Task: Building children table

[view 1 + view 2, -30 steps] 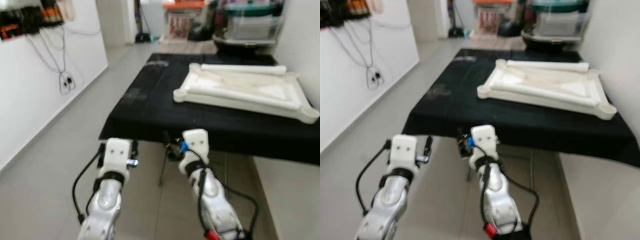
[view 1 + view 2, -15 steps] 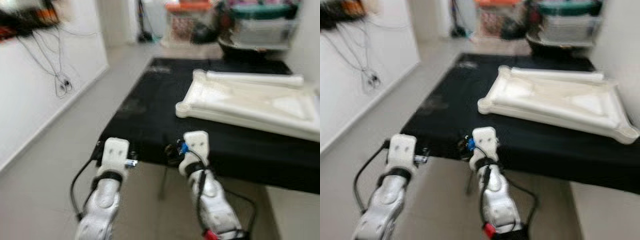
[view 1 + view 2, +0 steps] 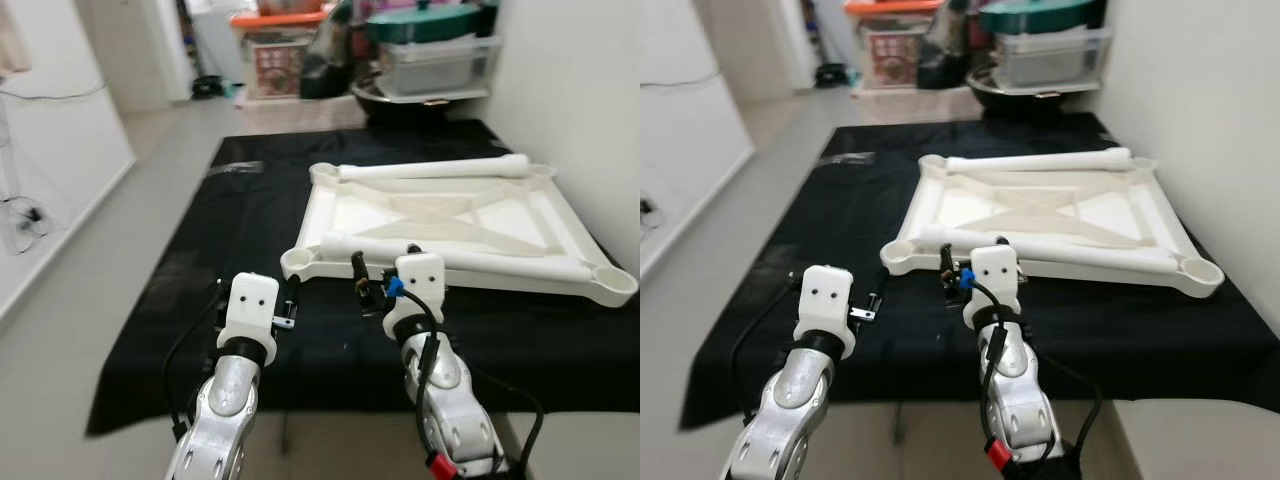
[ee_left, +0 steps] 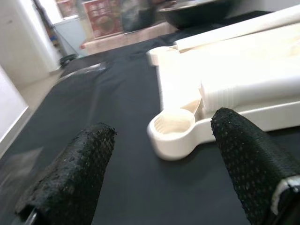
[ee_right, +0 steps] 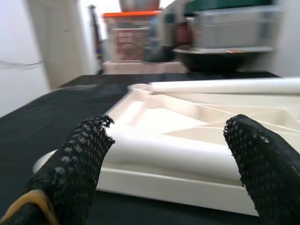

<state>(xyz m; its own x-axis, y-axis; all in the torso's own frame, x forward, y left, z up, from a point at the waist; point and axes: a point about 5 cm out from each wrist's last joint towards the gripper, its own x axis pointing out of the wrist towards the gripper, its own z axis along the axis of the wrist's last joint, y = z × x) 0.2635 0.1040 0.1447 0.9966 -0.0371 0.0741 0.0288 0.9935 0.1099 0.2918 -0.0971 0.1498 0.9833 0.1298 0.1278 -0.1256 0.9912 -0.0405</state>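
Your left gripper and right gripper, both spread wide, hover just before the white tabletop.

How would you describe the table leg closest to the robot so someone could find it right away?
Start at the black-covered table by the white wall, where a white upside-down tabletop lies flat. Two white tube legs rest across it; the one meant lies along the edge nearest the robot, just beyond the open right pincer. The other leg lies along the far edge.
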